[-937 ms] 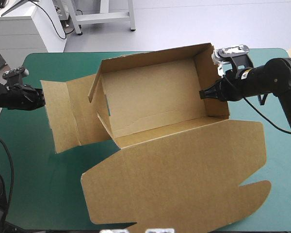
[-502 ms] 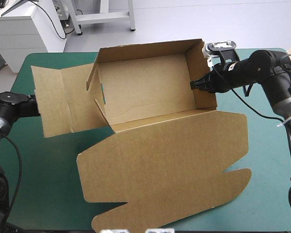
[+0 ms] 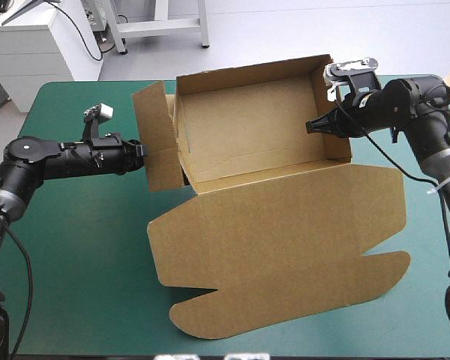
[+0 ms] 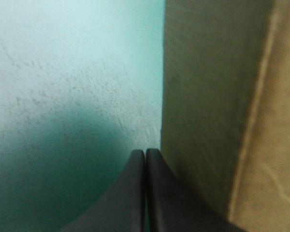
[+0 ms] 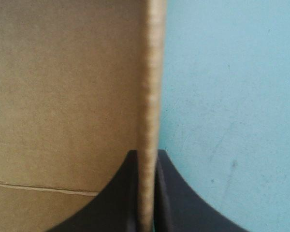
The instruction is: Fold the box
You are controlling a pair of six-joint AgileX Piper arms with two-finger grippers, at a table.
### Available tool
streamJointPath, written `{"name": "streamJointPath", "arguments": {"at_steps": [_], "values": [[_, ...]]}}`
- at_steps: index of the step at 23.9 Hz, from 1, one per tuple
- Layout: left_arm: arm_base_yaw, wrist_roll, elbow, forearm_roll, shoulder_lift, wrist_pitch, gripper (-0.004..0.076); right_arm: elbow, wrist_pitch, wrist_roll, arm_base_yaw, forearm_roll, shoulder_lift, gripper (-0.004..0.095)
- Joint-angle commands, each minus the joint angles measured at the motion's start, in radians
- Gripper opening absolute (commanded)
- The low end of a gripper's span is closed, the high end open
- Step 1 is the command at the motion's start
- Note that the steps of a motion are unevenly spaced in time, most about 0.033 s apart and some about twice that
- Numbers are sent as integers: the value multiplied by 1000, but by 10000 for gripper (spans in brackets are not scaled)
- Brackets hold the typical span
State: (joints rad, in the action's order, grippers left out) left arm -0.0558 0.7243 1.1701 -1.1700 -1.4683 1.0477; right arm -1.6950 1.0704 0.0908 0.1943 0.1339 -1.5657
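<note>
Pale grey floor [image 3: 300,37], white cabinet [image 3: 30,49]

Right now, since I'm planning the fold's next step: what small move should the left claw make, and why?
Probably push the left flap in toward the box. The left claw, shut, rests against that flap's outer face; the flap stands raised but not tucked, and the right claw is shut on the right wall, bracing the box.

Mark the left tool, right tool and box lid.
left tool [image 3: 143,148]: high view, between its fingertips.
right tool [image 3: 310,125]: high view, between its fingertips.
box lid [image 3: 285,244]: high view, flat panel's middle.
</note>
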Motion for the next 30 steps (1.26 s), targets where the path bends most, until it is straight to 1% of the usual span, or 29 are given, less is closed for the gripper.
{"name": "streamJointPath", "arguments": {"at_steps": [1, 3, 7, 9, 10, 11, 12, 13, 14, 15, 18, 21, 25, 28, 30], "values": [[6, 13, 41, -77, 44, 44, -8, -38, -59, -12, -3, -8, 36, -2], [6, 41, 66, -77, 44, 77, -8, -38, -59, -12, -3, -24, 36, -2], [6, 47, 115, -72, 44, 98, -1, -38, -59, -12, -3, -30, 36, -2], [6, 75, 120, -74, 44, 98, 59, -38, -59, -12, -3, -35, 36, -2], [6, 76, 120, -74, 38, 103, 132, -38, -59, -12, -3, -44, 36, -2], [6, 76, 120, -74, 33, 108, 183, -38, -59, -12, -3, -46, 36, -1], [12, 71, 120, -74, 28, 118, 296, -38, -59, -12, -3, -46, 36, -2], [15, 65, 120, -74, 25, 118, 341, -38, -59, -12, -3, -46, 36, -2], [35, 56, 120, -86, 19, 120, 433, -38, -59, -12, -3, -49, 36, -2], [46, 56, 120, -107, 19, 127, 468, -38, -59, -12, -3, -53, 36, -2], [47, 56, 129, -209, 19, 212, 471, -38, -63, -12, -3, -68, 36, -1], [47, 54, 139, -210, 19, 232, 471, -38, -65, -12, -3, -72, 36, -1], [60, 50, 139, -198, 19, 227, 471, -38, -60, -21, -3, -71, 36, 0], [92, 60, 139, -215, 19, 170, 470, -38, -58, -49, -3, -81, 38, 0], [111, 99, 139, -238, 19, 140, 470, -38, -58, -62, -2, -83, 42, 0]]}}
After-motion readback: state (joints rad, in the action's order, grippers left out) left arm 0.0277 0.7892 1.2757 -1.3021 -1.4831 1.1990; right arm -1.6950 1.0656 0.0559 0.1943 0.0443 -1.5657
